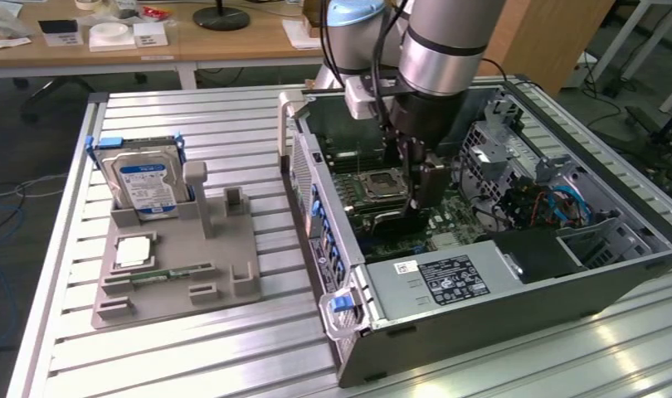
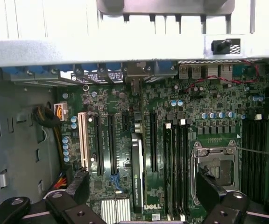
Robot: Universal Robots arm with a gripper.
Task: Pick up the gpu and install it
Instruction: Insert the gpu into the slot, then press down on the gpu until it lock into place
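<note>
Clearly the hand (image 2: 141, 198) is spread apart above the seated gpu (image 2: 137, 172); motherboard (image 2: 204, 116) reads "DELL".

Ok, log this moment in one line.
tool: open | position: inside computer case, over gpu | gpu: edge-on in motherboard slot | held: nothing
</note>
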